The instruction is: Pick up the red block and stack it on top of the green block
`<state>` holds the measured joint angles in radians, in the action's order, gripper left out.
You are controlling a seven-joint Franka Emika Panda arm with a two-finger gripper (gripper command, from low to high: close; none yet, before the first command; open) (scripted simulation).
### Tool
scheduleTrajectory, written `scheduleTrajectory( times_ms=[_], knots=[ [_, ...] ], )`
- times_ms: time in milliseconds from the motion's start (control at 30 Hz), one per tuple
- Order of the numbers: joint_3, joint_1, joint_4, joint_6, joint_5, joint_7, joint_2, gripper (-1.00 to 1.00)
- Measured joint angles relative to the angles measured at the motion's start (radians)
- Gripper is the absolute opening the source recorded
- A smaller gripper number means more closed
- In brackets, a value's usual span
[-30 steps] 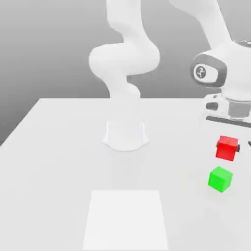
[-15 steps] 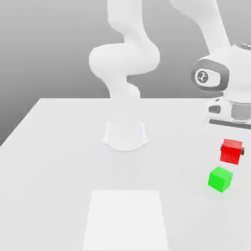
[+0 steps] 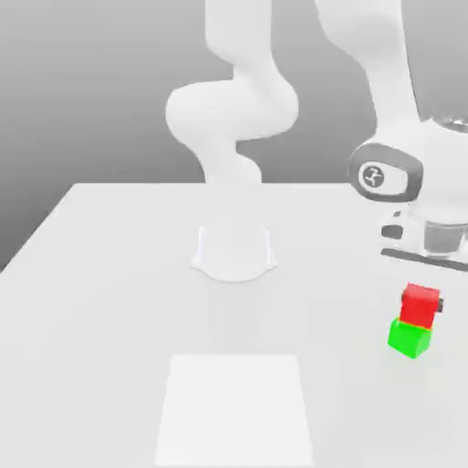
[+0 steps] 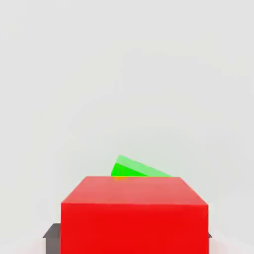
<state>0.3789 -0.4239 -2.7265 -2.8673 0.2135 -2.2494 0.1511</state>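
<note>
Red block [image 3: 419, 306] lower right of exterior view, upright, cube so no long axis; faces turned approx. a part-turn vs. green block [image 3: 409, 338], directly below it. Gripper [image 3: 421, 303] pads closed on red block's opposite sides, i.e. gripping it, jaws block-width apart.

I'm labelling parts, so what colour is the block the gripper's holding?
Red; it shows best in the hand view.

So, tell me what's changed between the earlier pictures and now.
The hand has come down, carrying the red block lower, so it now overlaps the top of the green block in the exterior view. Nothing was newly gripped or let go. The green block and the robot's base stayed put.
</note>
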Motion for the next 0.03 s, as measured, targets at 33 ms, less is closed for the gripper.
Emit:
scheduleTrajectory(
  times_ms=[33],
  knots=[
    [0.000,0.000,0.000,0.000,0.000,0.000,0.000,1.00]
  ],
)
